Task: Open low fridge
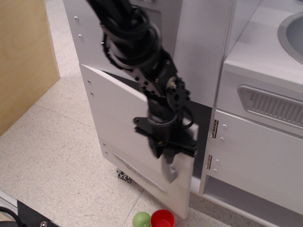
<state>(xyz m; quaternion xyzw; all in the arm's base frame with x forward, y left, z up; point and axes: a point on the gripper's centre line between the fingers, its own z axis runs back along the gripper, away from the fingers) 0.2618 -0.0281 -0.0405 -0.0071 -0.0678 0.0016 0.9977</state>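
Note:
The low fridge door (120, 123) is a large flat white panel with a thin grey strip near its bottom. It stands swung partly open, hinged on its left, with a dark gap (204, 127) showing at its right edge. My black gripper (166, 152) is shut on the door's curved grey handle (169, 171), whose lower end sticks out below the fingers. The arm comes down from the top of the view and hides the handle's upper part.
A white cabinet door (258, 153) with a ribbed grey vent (272, 101) above it stands to the right. A green ball (141, 220) and a red cup (162, 219) lie on the floor below the door. A wooden panel (23, 56) stands at the left.

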